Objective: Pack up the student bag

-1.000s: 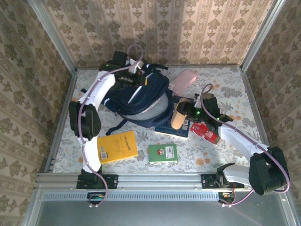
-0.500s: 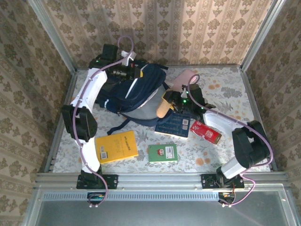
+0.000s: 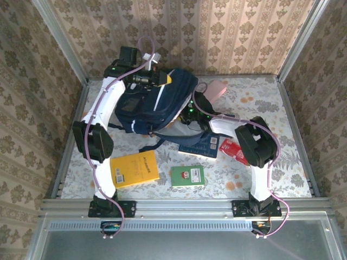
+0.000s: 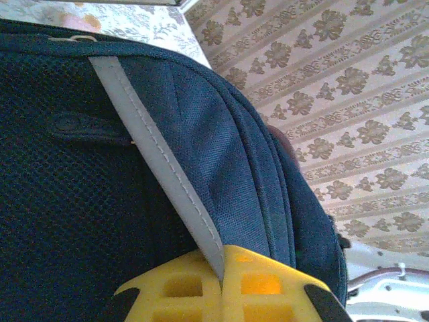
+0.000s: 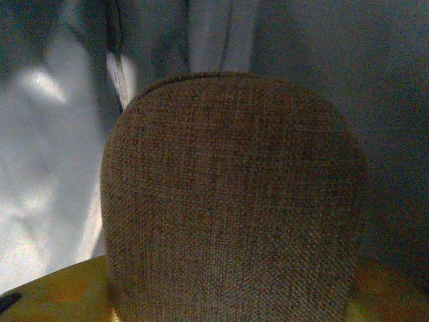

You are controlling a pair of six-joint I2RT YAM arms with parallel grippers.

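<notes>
Student bag [image 3: 154,108] cloth is clenched in the left gripper [image 4: 221,261], right at the pale stripe [image 4: 161,168], and that holds the top up at the far side of the table [image 3: 271,108]. The right gripper [image 5: 228,302] grasps a brown woven pouch [image 5: 234,194], nose-first inside the mouth with grey lining [image 5: 53,174] around it. I'd push it deeper before letting go and hold the lift steady so the opening doesn't sag shut. A yellow book [image 3: 134,168] and a green book [image 3: 187,175] lie nearer the arms.
</notes>
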